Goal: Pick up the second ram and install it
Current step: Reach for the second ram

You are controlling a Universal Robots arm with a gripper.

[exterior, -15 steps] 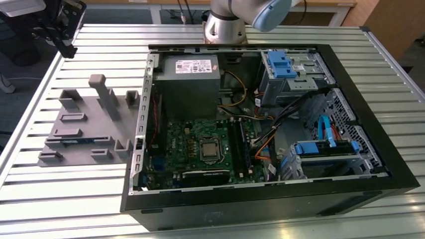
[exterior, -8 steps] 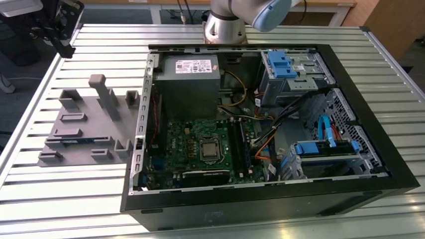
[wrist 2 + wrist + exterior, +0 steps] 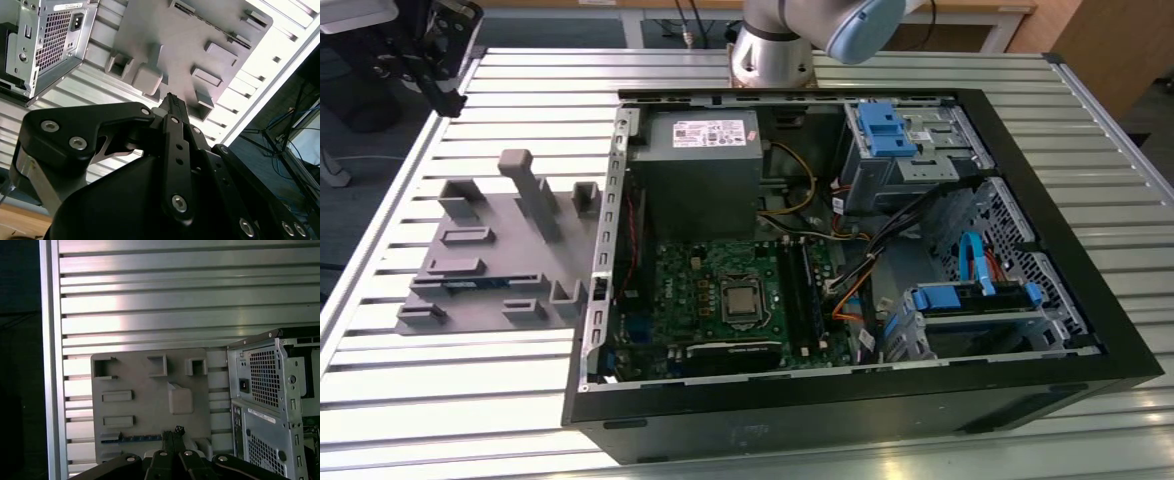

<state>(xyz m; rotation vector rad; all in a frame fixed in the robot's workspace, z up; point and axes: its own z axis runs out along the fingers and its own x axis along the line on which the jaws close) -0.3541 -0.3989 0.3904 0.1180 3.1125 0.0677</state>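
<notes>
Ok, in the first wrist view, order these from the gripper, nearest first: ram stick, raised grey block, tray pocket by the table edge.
1. Ram stick, in the tray beside the gripper.
2. Raised grey block, mid-tray.
3. Tray pocket, far corner, by the table edge.

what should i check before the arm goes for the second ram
1. Is the ram on the tray: ok, it lies near one edge of the tray.
2. Is the ram free to be picked: ok, the gripper is not holding it.
3. Is the gripper lined up with the ram: cannot tell; in the first wrist view it sits by one end of the ram.
4. Is the case open: ok, the board is exposed.
5. Is there an empty slot for the ram: cannot tell.
</notes>
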